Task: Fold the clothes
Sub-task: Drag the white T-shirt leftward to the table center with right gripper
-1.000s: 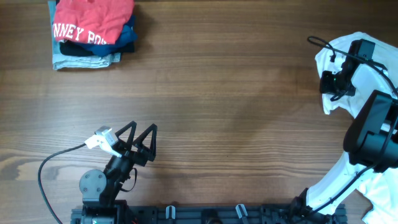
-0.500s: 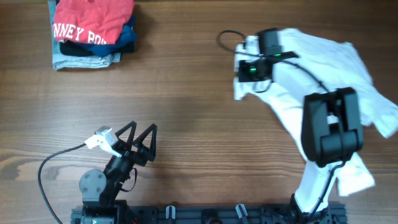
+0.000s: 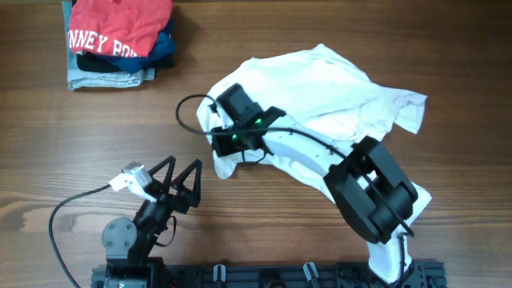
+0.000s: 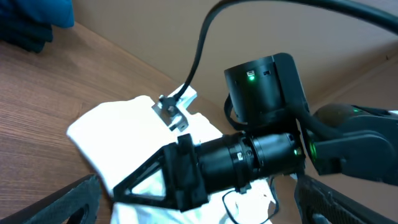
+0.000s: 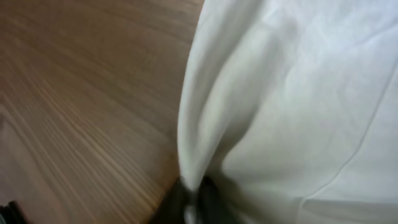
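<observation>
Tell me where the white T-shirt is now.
In the overhead view the white T-shirt lies rumpled right of centre, under the right arm, one corner at the right gripper, well clear of the folded pile top left.

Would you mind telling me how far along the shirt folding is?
Nothing is folded yet: the white T-shirt lies rumpled on the table. The right gripper pinches its edge. Flattening and every fold remain; the left gripper rests open, apart.
</observation>
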Robot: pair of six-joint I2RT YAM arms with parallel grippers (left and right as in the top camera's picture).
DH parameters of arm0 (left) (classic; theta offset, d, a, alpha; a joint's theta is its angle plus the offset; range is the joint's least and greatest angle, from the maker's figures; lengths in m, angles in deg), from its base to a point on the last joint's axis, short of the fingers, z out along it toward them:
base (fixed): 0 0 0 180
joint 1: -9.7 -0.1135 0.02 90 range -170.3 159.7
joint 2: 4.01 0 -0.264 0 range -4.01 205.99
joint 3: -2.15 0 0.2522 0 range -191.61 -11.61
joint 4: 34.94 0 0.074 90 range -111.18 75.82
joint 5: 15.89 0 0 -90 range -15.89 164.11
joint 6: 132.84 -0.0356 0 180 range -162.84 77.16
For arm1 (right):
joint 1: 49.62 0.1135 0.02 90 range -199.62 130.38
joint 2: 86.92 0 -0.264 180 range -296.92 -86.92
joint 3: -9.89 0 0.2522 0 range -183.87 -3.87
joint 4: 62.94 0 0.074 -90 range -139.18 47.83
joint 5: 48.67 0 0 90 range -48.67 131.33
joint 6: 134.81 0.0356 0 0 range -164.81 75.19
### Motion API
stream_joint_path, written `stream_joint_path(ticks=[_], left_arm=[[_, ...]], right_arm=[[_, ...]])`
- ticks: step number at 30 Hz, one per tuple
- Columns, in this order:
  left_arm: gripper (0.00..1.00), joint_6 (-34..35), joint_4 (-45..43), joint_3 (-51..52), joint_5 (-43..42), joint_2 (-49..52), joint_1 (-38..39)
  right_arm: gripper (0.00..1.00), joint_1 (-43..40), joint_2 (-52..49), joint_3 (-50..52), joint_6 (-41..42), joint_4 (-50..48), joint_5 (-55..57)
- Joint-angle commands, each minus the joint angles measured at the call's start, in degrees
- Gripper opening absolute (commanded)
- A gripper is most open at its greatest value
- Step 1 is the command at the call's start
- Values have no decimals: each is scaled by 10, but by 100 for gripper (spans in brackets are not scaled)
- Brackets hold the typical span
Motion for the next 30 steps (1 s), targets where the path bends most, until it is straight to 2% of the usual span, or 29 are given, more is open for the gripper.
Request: stream_joint_path(ticks=[1,2,7,10,14,18,19,21,23,24,30], left_arm=[[100,3,-1,4,-7,-5,-2],[100,3,-1,4,-7,-5,-2],[100,3,-1,4,-7,-5,-2],[100,3,-1,4,-7,-5,-2],[100,4,-2,4,-8,-5,-2],[100,3,-6,4,-7,-5,-2],[100,3,-9,4,-3,-5,-2],[100,3,-1,4,-10,-1,-2],[100,4,-1,4,-12,5,-2],[100,4,-1,4,-12,6,-2],[100,3,-2,4,-12,6,-2]], right_arm=[[74,-15,-12,-16,7,-3,19],[87,-32,-7,-30,7,16,19],[99,-138,66,-106,5,148,19],[100,-219,165,-114,3,213,42],[100,-311,296,-114,16,359,49],[100,-326,354,-111,10,535,14],[99,-326,356,-111,34,597,24],[99,-326,357,-111,155,686,133],[100,-326,369,-104,236,710,212],[100,-326,376,-101,250,709,212],[100,-326,385,-98,251,711,209]])
